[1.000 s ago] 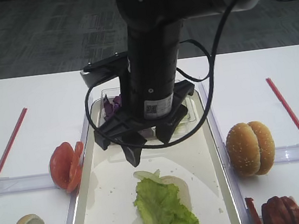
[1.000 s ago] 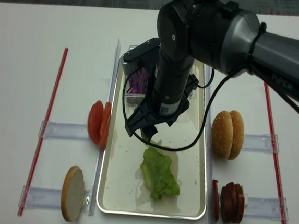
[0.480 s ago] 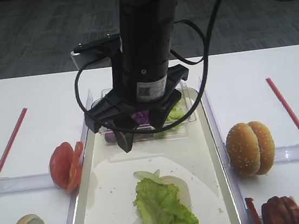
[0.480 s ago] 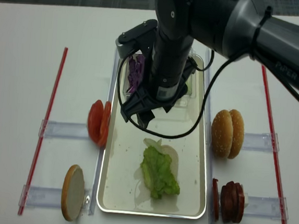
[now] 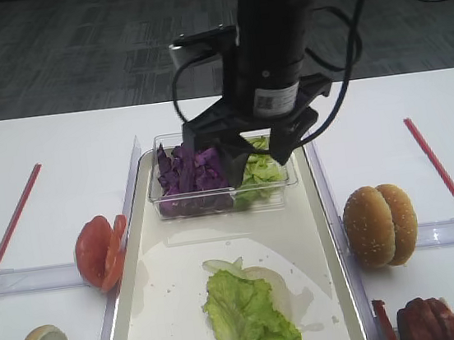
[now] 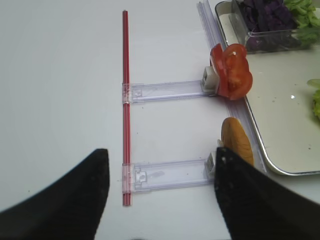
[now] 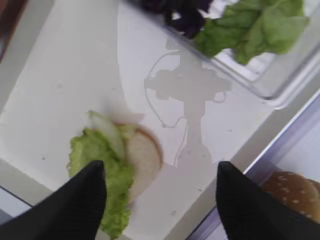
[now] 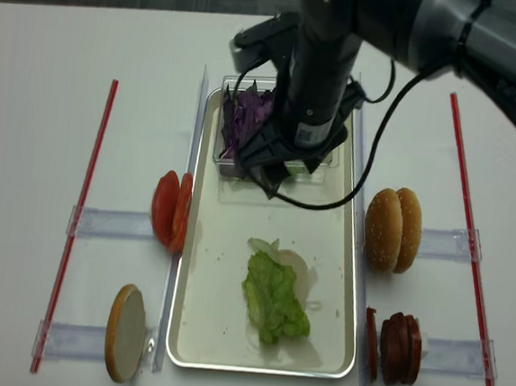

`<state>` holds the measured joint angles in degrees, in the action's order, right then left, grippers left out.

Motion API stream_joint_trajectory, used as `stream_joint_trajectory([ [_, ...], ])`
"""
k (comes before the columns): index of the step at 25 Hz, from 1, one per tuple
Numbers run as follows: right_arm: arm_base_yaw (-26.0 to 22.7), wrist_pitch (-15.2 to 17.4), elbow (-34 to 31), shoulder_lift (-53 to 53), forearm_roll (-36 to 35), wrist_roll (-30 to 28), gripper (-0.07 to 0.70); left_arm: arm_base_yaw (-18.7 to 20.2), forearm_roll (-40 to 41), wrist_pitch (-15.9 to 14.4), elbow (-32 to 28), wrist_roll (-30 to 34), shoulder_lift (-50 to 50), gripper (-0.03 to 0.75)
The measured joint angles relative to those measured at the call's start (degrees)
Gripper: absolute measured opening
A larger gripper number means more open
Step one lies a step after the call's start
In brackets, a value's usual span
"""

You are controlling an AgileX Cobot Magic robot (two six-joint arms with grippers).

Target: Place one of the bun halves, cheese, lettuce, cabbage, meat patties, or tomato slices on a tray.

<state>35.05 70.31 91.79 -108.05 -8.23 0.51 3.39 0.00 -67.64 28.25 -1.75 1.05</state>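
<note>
A lettuce (image 5: 244,313) leaf lies on a bun half (image 7: 145,157) in the middle of the cream tray (image 8: 224,271). My right gripper (image 5: 254,157) hangs open and empty above the clear tub (image 5: 222,195) of purple cabbage (image 5: 190,170) and lettuce at the tray's far end. In its wrist view the black fingertips (image 7: 85,200) frame the leaf-topped bun. My left gripper (image 6: 160,200) is open and empty over bare table, left of a bun half (image 6: 236,145) and tomato slices (image 6: 231,72). Two bun halves (image 8: 395,230) and meat patties (image 8: 398,348) stand right of the tray. Cheese is out of view.
Clear plastic holders (image 6: 165,91) carry the tomato slices, bun halves and patties on both sides of the tray. A red strip (image 8: 80,214) lies along the left side and another (image 8: 469,239) along the right. The right arm's cable (image 5: 340,81) loops beside the wrist.
My right arm has moved from low over the tray's middle to the far end and a little right, above the tub, still open. The lettuce and bun have not moved.
</note>
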Motion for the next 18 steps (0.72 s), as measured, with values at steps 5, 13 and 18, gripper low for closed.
stream_joint_trajectory([
  [5,-7.52,0.00,0.00,0.00,0.00,0.00,0.492,0.00,0.00,0.00,0.00,0.00,0.00,0.433],
  [13,-19.91,0.00,0.00,0.00,3.19,0.00,0.463,0.00,0.00,0.00,0.00,0.00,0.00,0.433],
  [18,-26.64,0.00,0.00,0.00,3.89,-0.51,0.463,0.00,0.00,0.00,0.00,0.00,0.00,0.433],
])
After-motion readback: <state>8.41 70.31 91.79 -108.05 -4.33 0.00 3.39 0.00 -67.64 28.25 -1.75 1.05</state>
